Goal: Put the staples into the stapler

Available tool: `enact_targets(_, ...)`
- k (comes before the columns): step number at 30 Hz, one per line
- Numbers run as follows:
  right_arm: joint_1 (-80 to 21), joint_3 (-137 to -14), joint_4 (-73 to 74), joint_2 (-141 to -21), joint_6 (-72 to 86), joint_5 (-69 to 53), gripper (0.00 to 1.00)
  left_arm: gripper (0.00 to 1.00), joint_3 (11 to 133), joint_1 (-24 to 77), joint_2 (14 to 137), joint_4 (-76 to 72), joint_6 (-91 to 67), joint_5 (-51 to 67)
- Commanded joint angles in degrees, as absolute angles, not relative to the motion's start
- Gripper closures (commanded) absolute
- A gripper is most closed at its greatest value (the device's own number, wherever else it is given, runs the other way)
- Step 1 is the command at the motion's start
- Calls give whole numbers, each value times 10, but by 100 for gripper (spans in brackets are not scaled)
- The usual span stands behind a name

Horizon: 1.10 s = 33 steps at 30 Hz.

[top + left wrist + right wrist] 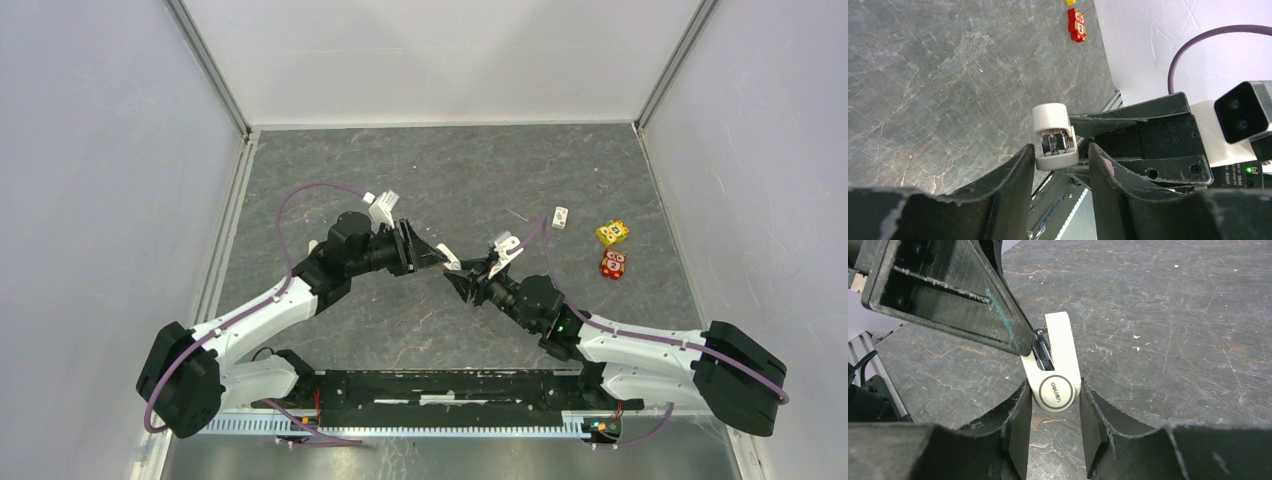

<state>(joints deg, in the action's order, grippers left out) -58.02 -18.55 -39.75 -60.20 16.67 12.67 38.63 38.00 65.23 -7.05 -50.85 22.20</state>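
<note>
While your right fingers (1015, 425) clamp the small white plastic stapler (1057, 382) and left fingers (1013, 182) hug its nose, grip unclear, the whitish staple box (560, 216) waits on the counter (450, 170), so loading looks yet to come.

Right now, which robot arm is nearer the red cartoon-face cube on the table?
Right. The red cartoon-face cube lies just beyond the right arm; the left arm is well to its left, past the white stapler.
</note>
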Motion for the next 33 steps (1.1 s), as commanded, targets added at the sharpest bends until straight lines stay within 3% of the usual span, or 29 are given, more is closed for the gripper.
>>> enact_targets(1,-590,-209,-413,-605,155,173,74,50,376,383,641,-112,-543,241)
enact_targets(9,-594,-201,-426,-605,153,175,74,61,371,383,639,-118,-542,232)
enact_targets(17,-602,-199,-430,-614,147,174,73,59,383,383,652,-121,-542,233)
enact_targets(21,-603,-200,-429,-614,144,174,72,76,386,383,654,-115,-528,231)
enact_targets(24,-603,-201,-424,-611,136,162,60,90,388,383,645,-116,-506,231)
enact_targets(28,-603,-210,-383,-594,121,148,35,95,388,383,623,-118,-463,231)
enact_targets(33,-581,-220,-324,-542,66,59,21,98,390,383,592,-102,-375,243)
